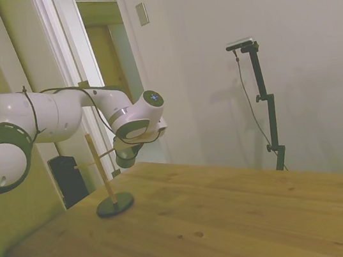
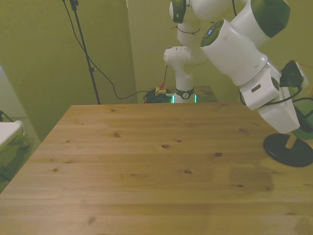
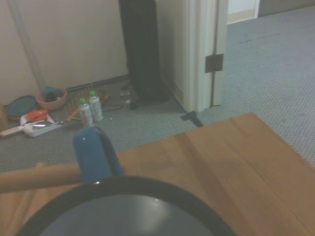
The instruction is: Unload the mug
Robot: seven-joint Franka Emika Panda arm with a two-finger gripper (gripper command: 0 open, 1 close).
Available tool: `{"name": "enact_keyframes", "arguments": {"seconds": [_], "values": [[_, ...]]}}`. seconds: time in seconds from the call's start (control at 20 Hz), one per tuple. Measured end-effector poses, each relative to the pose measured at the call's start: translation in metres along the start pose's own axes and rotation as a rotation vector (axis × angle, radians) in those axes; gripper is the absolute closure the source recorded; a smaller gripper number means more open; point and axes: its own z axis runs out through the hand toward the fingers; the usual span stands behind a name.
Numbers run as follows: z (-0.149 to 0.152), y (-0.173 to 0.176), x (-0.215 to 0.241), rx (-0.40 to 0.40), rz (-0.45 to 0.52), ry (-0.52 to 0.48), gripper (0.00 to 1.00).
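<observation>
Peg stand (image 1: 111, 188) on table (image 1: 237, 222), near its corner.

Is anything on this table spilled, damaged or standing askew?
Nothing stands out. The wooden peg stand with a dark round base is upright on the wooden table, and the greyish mug is held in my gripper.

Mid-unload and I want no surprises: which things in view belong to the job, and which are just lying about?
Job: mug; peg stand.
Lying about, on the floor: two green-capped bottles; bowl; dustpan.
</observation>
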Motion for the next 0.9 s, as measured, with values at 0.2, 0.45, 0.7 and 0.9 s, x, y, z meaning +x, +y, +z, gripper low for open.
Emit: {"name": "enact_keyframes", "arguments": {"seconds": [0.2,0.45,0.7,0.9], "values": [[-0.001,0.013,0.012,-0.040,0.090,0.056,1.00],[-0.014,0.026,0.014,-0.155,0.255,0.053,1.00],[-0.073,0.036,0.001,-0.310,0.460,0.067,1.00],[-0.128,0.047,-0.023,-0.429,0.627,0.068,1.00]]}}
